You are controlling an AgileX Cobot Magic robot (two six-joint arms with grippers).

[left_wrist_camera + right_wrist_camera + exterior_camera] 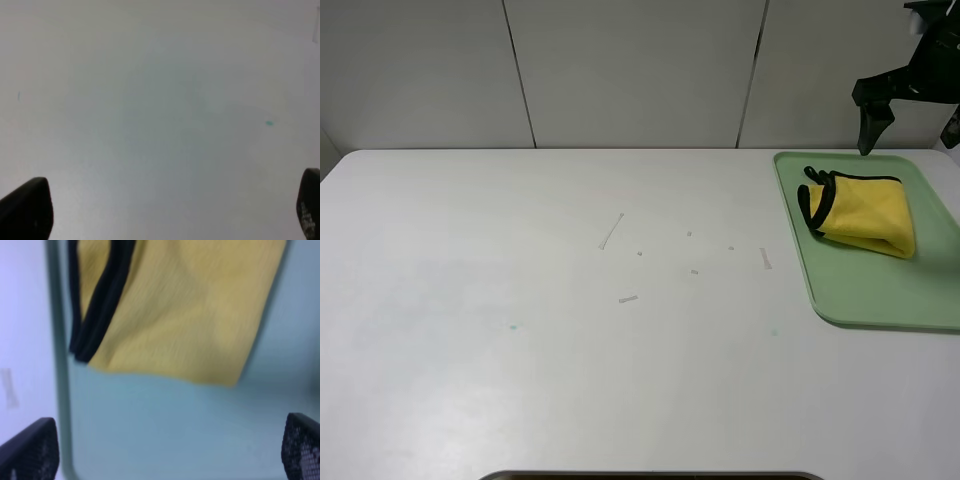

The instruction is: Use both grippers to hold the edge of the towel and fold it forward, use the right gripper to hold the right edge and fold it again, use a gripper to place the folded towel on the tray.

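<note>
Nearest me the bench (pixel 570 350) lies bare under my left hand (pixel 165 210), its jaws apart and empty. Farther off, the folded towel (pixel 860 212) rests on the tray (pixel 865 290), below my right hand (pixel 170 450), likewise spread and holding nothing.

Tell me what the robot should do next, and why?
Probably just pull the right end effector up and away. The folded yellow towel already lies on the green tray, and that end effector is open and holds nothing, so the job looks done. The left end effector sees only bare table.
</note>
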